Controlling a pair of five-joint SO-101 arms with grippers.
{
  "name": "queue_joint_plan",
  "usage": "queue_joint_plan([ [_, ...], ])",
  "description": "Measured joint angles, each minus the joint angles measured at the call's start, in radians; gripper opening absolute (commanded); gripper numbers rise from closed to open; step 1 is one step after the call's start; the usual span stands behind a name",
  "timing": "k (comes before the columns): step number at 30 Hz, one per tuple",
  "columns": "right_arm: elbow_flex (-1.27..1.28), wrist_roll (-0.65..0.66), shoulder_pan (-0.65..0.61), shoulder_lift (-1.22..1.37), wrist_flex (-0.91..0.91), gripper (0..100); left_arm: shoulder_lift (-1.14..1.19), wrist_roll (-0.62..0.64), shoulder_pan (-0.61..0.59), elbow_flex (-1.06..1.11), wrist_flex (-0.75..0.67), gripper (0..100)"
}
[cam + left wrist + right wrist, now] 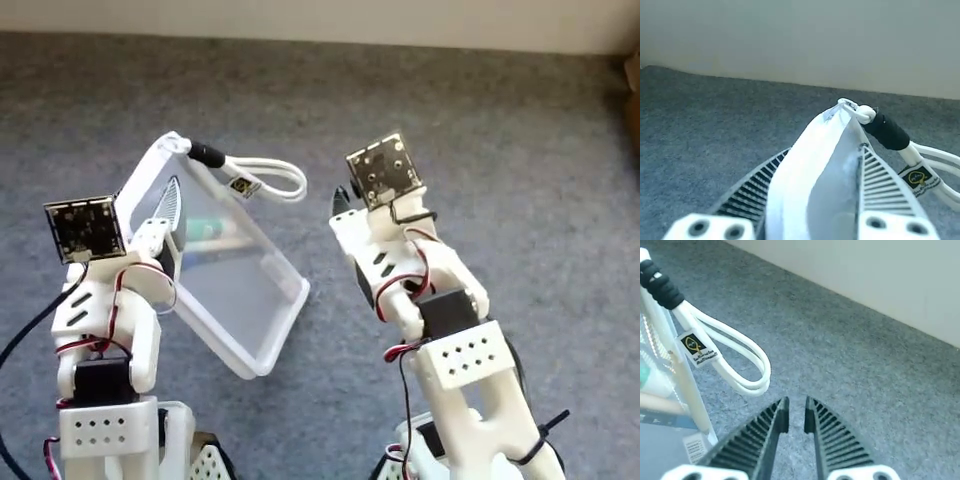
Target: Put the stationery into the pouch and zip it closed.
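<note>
A clear pouch (235,290) with white edging hangs tilted above the carpet, and my left gripper (165,235) is part open around its edge. In the left wrist view the pouch's white edge (815,170) is between the fingers of the left gripper (825,150). A black zip pull (207,154) sits at the pouch's upper corner, where a white strap loop (275,180) hangs off. Stationery, including a green-and-white item (210,230), lies inside. My right gripper (343,200) hovers just right of the loop (735,355); its fingers stand a narrow gap apart (796,412) with nothing between them.
Grey carpet (480,130) covers the whole work surface. A pale wall (880,275) runs along its far edge. Both arm bases stand at the near edge.
</note>
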Motion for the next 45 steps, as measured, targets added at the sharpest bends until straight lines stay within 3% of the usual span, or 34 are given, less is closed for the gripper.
queue_joint_plan([
  [14,0.184,0.0,0.0,0.0,-0.241,5.8,-0.009,0.025,-0.003,0.232,-0.354,20],
  [23,0.198,0.0,0.135,0.0,-0.281,5.8,0.003,0.026,-0.041,0.244,-0.37,20],
  [30,0.264,0.0,0.167,0.0,-0.273,5.8,0.003,0.026,-0.078,0.261,-0.37,20],
  [36,0.333,0.0,0.242,0.0,-0.273,5.9,0.003,-0.048,-0.189,0.344,-0.37,20],
  [45,0.423,0.0,0.25,0.0,-0.273,5.9,0.005,-0.072,-0.351,0.373,-0.37,20],
])
